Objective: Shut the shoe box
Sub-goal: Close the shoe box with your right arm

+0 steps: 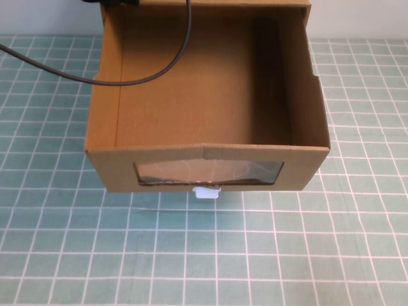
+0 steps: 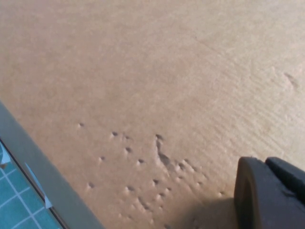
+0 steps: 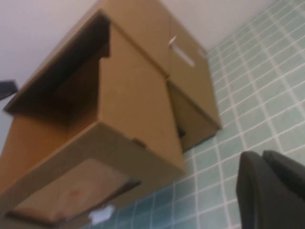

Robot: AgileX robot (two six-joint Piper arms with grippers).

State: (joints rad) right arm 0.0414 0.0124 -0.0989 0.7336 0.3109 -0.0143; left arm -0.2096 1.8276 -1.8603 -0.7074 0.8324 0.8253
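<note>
The shoe box (image 1: 108, 167) is a brown cardboard drawer, pulled out toward me and empty inside. Its front has a clear window (image 1: 207, 173) with a small white tab (image 1: 206, 192) below it. The right wrist view shows the drawer (image 3: 128, 109) sticking out of its outer shell (image 3: 190, 90), tab (image 3: 101, 214) low at the front. My right gripper (image 3: 262, 157) is shut and empty, off to the drawer's side above the mat. My left gripper (image 2: 267, 164) is shut and empty, close against a dented cardboard face (image 2: 152, 95). Neither gripper shows in the high view.
A black cable (image 1: 159, 71) hangs across the open drawer from the far left. A dark part of an arm (image 1: 118, 3) shows at the top edge behind the box. The green gridded mat (image 1: 204, 255) covers the table around the box.
</note>
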